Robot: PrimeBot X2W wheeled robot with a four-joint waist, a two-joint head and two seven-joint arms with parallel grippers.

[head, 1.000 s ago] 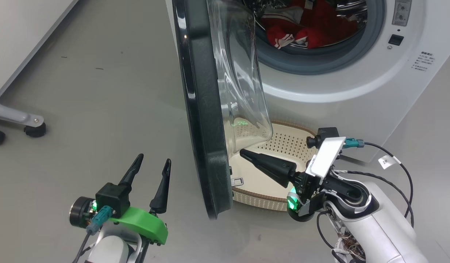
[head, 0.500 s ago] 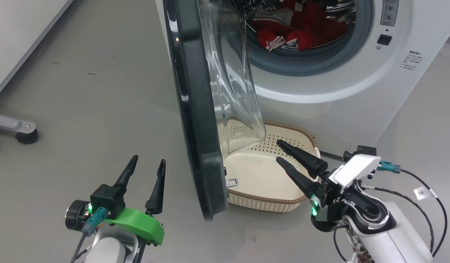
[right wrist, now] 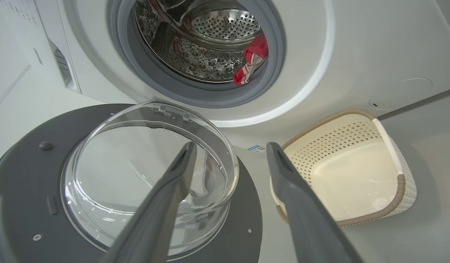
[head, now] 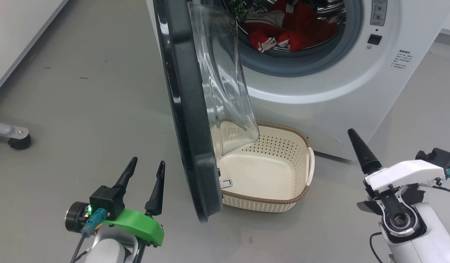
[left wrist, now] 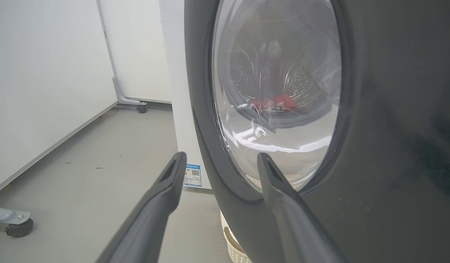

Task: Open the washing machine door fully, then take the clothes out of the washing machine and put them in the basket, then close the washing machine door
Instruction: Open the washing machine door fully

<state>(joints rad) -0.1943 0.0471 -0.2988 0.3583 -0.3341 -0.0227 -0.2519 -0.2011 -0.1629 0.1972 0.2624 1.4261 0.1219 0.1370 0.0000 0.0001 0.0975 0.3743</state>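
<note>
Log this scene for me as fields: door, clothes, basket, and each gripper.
door: open, standing out from the washing machine
clothes: red, inside the drum
basket: on the floor below the opening, no clothes seen in it
left gripper: open, empty, by the door's outer face
right gripper: open, empty, clear of the basket

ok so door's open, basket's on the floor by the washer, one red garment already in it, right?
No: the basket is empty, as the head view shows. The red clothes lie in the washing machine drum. The door is open, basket on the floor, as said.
</note>
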